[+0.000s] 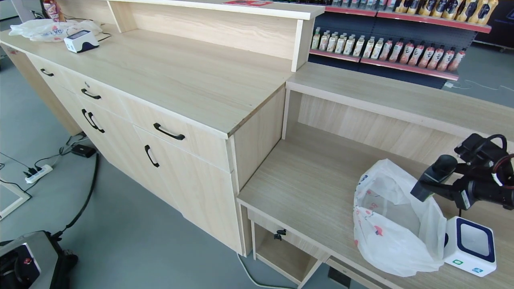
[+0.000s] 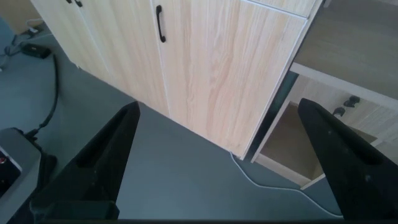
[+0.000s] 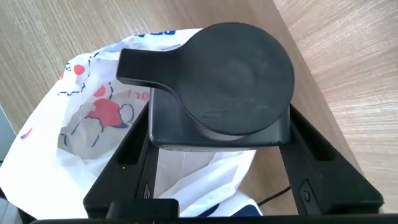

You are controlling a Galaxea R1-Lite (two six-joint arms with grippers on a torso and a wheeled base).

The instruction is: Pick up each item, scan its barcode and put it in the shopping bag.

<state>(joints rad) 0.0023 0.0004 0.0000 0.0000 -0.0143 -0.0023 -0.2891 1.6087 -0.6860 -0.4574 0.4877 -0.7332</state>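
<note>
Because the black round-topped item [image 3: 227, 78] hangs clamped in the right gripper [image 3: 219, 142] just above the open mouth of the shopping bag [image 1: 395, 235], the step in hand is probably the drop into the bag. Whether its barcode has met the scanner [image 1: 470, 245] cannot be told. To do it well, the arm should lower the item past the limp plastic rim, keeping to the middle of the opening so the fingers do not snag or fold the film, and let go only once it sits low inside. The bag stands slumped on the lower counter [image 1: 309, 180], touching the white scanner on its right. Well apart, the left gripper [image 2: 219, 106] hangs empty with its fingers spread, over the floor before the cabinet doors [image 2: 211, 68].
</note>
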